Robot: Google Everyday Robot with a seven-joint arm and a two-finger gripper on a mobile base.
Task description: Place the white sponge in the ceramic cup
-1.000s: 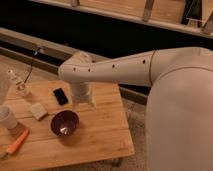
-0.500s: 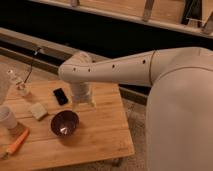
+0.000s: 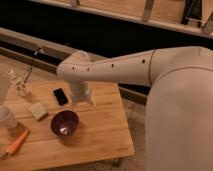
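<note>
on the wooden surface (image 3: 100, 135) an orange carrot-like thing (image 3: 17, 143) lies nearest, at eight o'clock of the dark purple bowl (image 3: 64, 123). the ceramic cup (image 3: 7, 117) stands at the left edge. the white sponge (image 3: 38, 110) lies flat at its three o'clock, untouched. the tool (image 3: 83, 103) hangs wide and empty at the bowl's one o'clock, beside a black slab (image 3: 60, 96). a clear glass object (image 3: 21, 89) stands farthest.

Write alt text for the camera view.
A white robot arm's gripper hangs open over a wooden table, near a purple bowl. The white sponge lies on the table between the bowl and a white cup.
</note>
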